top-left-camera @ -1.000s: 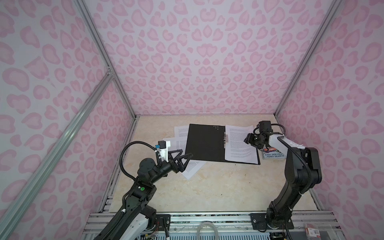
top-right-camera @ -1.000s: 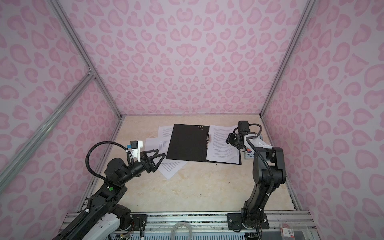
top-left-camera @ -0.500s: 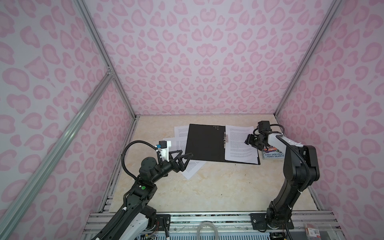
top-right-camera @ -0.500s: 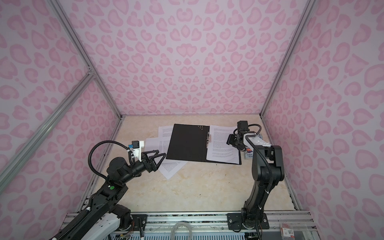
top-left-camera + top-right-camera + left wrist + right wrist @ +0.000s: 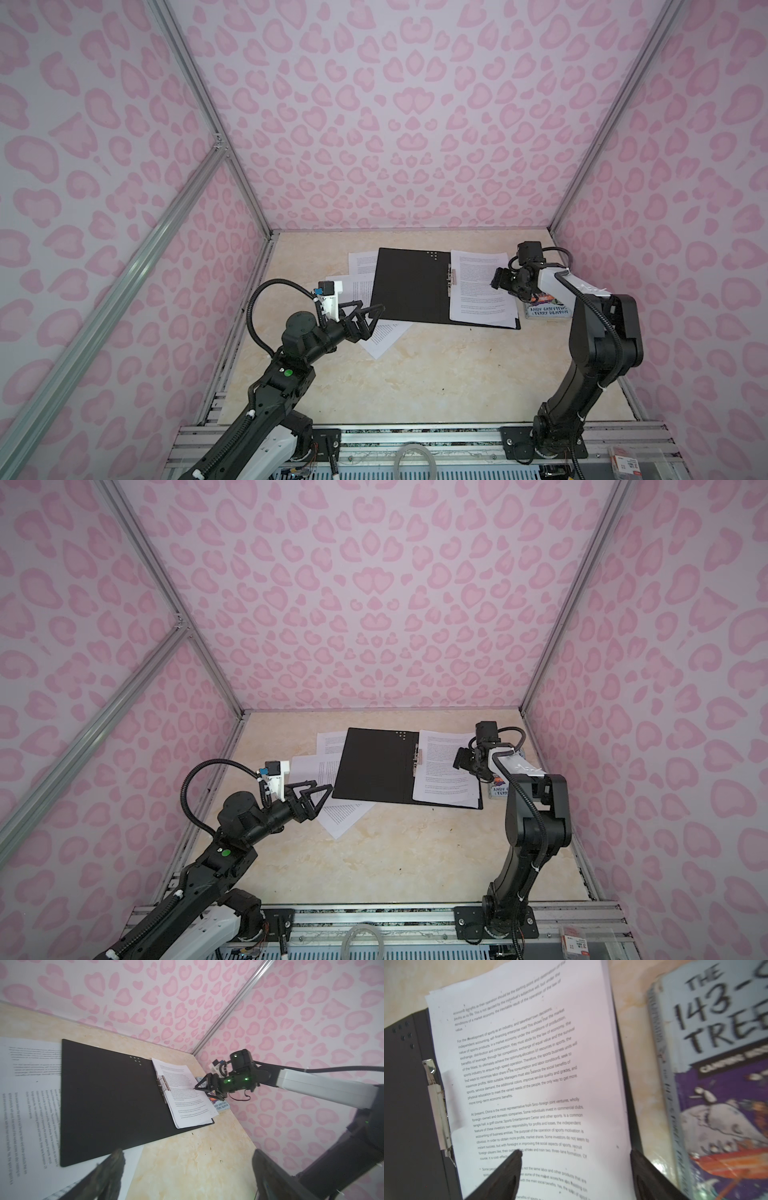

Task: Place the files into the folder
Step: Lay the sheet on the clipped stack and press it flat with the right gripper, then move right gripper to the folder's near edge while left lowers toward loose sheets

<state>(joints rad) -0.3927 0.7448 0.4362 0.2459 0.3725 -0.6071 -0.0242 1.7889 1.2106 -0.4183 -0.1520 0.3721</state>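
The folder [image 5: 409, 286] [image 5: 374, 766] lies open on the table with its black inside up and a metal clip [image 5: 438, 1105] at the spine. A stack of files [image 5: 478, 291] [image 5: 529, 1064] rests on its right half. More loose files [image 5: 386, 338] [image 5: 25, 1084] lie partly under its left half. My right gripper [image 5: 498, 282] [image 5: 576, 1153] hovers open just over the stack's right part, with nothing between its fingers. My left gripper [image 5: 374, 318] [image 5: 187, 1159] is wide open and empty, above the folder's near left corner.
A colourful paperback book [image 5: 548, 307] [image 5: 716, 1084] lies right of the folder, under my right wrist, close to the right wall. Pink patterned walls enclose the beige table [image 5: 436, 374] on three sides. A metal rail runs along the front edge.
My right gripper's jaws have spread wider over the stack in the folder. The left arm has shifted slightly.
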